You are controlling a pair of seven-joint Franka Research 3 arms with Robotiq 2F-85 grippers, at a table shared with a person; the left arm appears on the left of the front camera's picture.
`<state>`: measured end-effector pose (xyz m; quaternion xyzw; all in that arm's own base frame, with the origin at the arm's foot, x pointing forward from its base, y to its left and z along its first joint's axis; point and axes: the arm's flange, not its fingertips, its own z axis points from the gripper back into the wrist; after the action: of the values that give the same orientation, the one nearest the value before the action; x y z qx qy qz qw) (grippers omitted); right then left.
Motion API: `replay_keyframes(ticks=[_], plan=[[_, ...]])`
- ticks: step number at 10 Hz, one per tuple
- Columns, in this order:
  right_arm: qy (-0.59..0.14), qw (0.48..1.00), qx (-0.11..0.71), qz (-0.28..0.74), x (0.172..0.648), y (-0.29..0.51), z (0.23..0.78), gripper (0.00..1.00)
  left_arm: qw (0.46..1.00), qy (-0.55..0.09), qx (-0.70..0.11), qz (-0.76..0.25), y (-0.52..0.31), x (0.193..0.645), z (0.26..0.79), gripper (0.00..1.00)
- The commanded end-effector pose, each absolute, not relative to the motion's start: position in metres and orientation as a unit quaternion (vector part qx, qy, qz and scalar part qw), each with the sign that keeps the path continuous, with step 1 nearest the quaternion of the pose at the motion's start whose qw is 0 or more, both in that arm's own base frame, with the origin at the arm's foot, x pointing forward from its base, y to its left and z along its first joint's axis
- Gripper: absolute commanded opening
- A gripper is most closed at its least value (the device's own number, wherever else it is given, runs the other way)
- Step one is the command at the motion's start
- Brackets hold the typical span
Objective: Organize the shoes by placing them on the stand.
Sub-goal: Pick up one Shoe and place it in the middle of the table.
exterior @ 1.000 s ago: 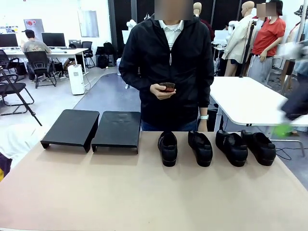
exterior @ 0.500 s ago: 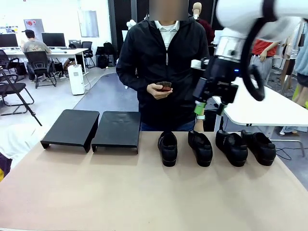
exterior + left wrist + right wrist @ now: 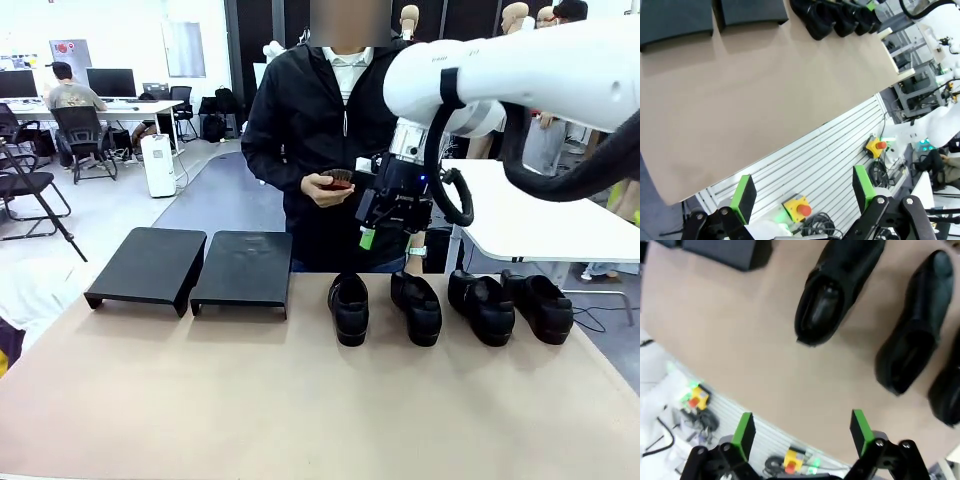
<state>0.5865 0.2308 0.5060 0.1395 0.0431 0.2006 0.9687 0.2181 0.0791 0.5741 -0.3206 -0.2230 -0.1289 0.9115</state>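
Note:
Four black glossy shoes stand in a row on the tan table, toes away from me: the leftmost, the second, the third and the rightmost. Two low black stands sit side by side at the far left. My right gripper hangs open in the air above the far ends of the two left shoes, touching nothing. Its wrist view looks down on the leftmost shoe and the second shoe beyond its open gripper. My left gripper is open and empty, well back from the table's near edge.
A person in a black jacket stands at the far edge behind the shoes, holding a small dark object in one hand. The near half of the table is bare. A white table stands behind on the right.
My right arm has swung in from the right and moved left and down, from beyond the rightmost shoe to over the two left ones. The shoes and stands have not moved.

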Motion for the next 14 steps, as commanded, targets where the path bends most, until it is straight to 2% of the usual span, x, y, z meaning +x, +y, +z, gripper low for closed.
replay_keyframes(ticks=[1, 2, 3, 6, 7, 10, 14], plan=[[0.006, 0.976, 0.152, 0.156, 0.588, 0.232, 0.485, 1.00, 0.907, -0.226, -0.327, -0.137, 0.080, 0.218, 0.575, 1.00], [-0.019, 0.978, 0.162, 0.131, 0.582, 0.232, 0.474, 1.00, 0.907, -0.226, -0.327, -0.137, 0.080, 0.218, 0.575, 1.00], [0.030, 0.972, 0.144, 0.185, 0.596, 0.229, 0.493, 1.00, 0.907, -0.226, -0.327, -0.137, 0.080, 0.218, 0.575, 1.00], [0.030, 0.972, 0.144, 0.185, 0.596, 0.229, 0.493, 1.00, 0.907, -0.226, -0.327, -0.137, 0.080, 0.218, 0.575, 1.00], [0.025, 0.973, 0.151, 0.171, 0.595, 0.231, 0.485, 1.00, 0.907, -0.226, -0.327, -0.137, 0.080, 0.218, 0.575, 1.00], [-0.049, 0.983, 0.130, 0.121, 0.596, 0.250, 0.442, 1.00, 0.907, -0.226, -0.327, -0.137, 0.080, 0.218, 0.575, 1.00], [-0.063, 0.990, 0.097, 0.077, 0.604, 0.247, 0.389, 1.00, 0.907, -0.226, -0.327, -0.137, 0.080, 0.218, 0.575, 1.00]])
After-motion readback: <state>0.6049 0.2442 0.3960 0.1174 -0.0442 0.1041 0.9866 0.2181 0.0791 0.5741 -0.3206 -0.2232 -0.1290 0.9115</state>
